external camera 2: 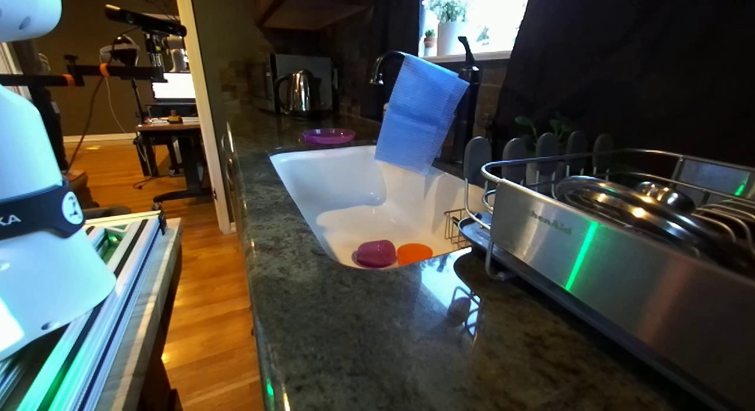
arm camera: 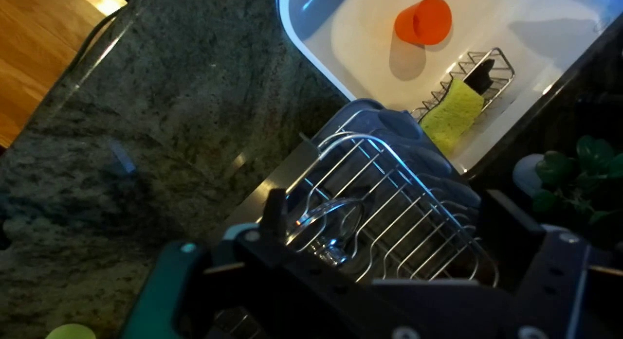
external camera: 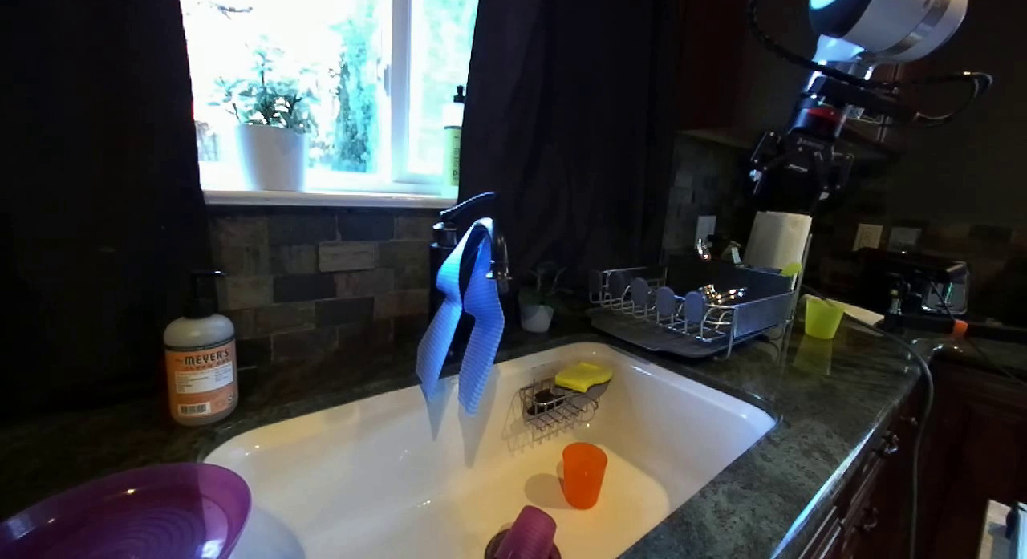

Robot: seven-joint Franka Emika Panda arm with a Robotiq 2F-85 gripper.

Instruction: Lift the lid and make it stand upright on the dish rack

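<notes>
We read "MEYER'S" on a pump bottle (external camera: 200, 370) well apart from the jaws, "henAid" on the dish rack (external camera 2: 625, 275) below them, and "KA" on the arm's dark band (external camera 2: 38, 212), away from them.

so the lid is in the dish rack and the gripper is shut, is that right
Not quite: the gripper is open, not shut. The wrist view shows its fingers spread wide apart. The lid is in the dish rack, as you say.
</notes>
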